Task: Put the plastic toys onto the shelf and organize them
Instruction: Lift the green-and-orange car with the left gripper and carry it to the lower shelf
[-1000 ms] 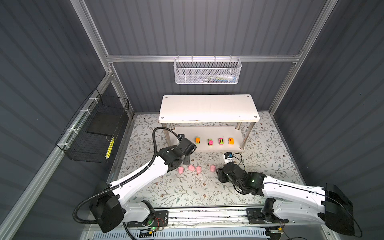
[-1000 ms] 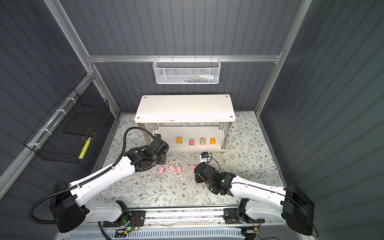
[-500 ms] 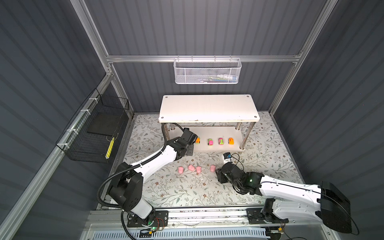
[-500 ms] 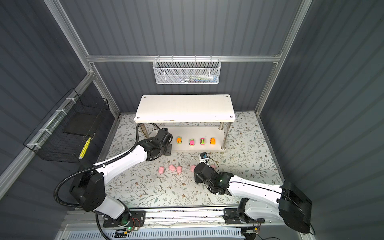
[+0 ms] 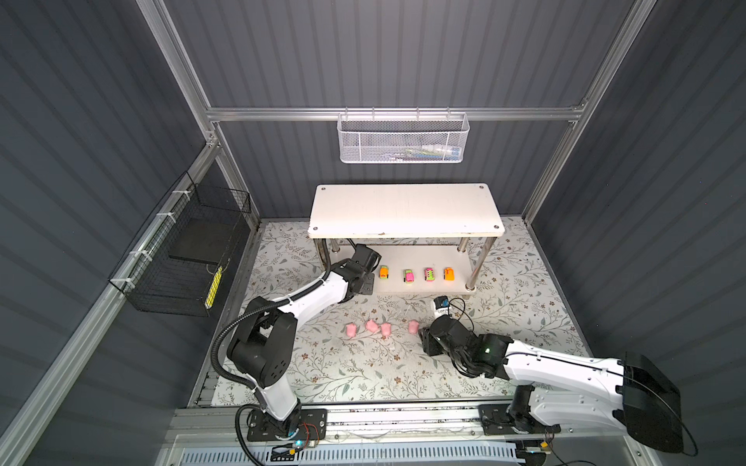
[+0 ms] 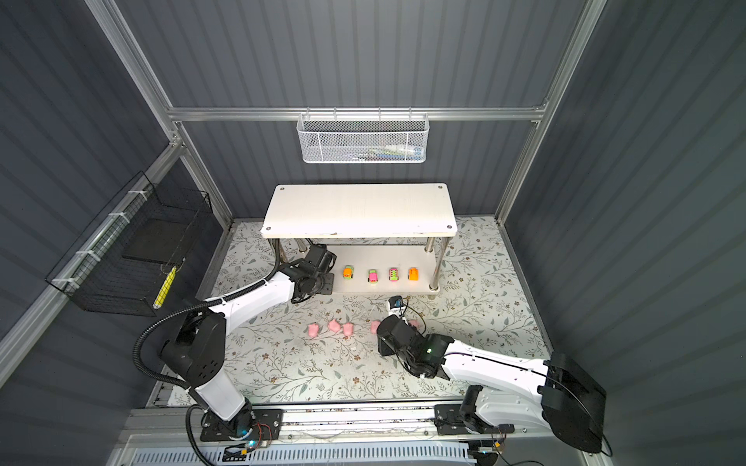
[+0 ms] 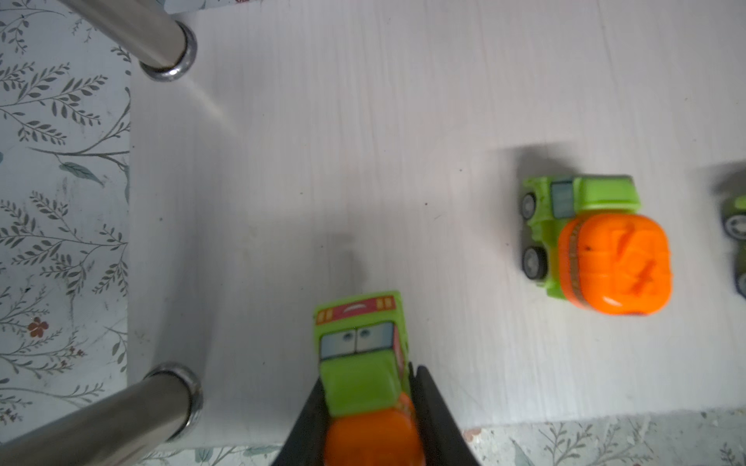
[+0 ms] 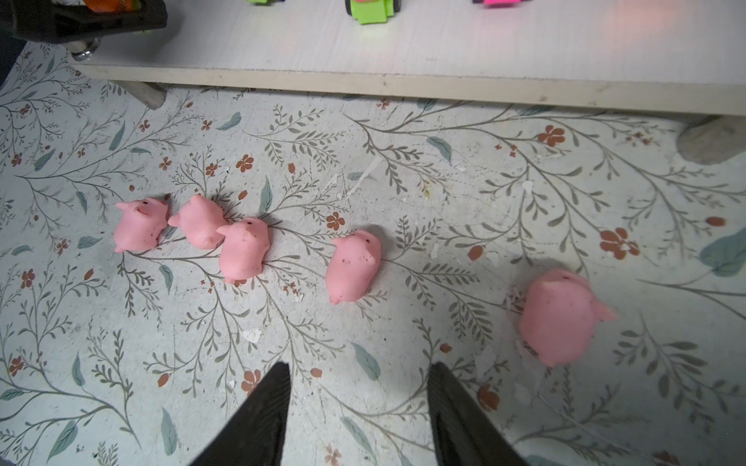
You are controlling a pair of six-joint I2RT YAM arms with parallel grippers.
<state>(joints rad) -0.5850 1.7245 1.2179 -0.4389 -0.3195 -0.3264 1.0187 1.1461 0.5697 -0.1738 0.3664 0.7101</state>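
Far left, over the end of the shelf's lower board (image 7: 363,121), between two shiny metal legs (image 7: 161,44): left pincer (image 7: 365,397) clamped across the flanks of a green-and-orange toy truck (image 7: 357,343). Touching the board or just above it? Cannot tell. Hard, smooth, light plastic by the look, free-rolling on its wheels. Best set down flat and released gently. Side grip well suited to so short a body.

Next along the same board: a green mixer truck (image 7: 597,250) with an orange drum, well apart from the held one. Then three more cars in a row, shown in both top views: pink-and-green (image 5: 409,276), pink-and-green again (image 5: 428,274), orange (image 5: 449,274).

In front of the shelf, on the floral table (image 8: 403,181): five pink pigs, three bunched and touching (image 8: 200,222), a fourth (image 8: 353,268) apart, a fifth (image 8: 559,318) further right. Probably soft, squashy and very light. Better taken across the plump belly with a mild squeeze, never by ears or snout.

Right pincer (image 8: 359,369): spread wide, empty, low over the table, just short of the fourth pig.
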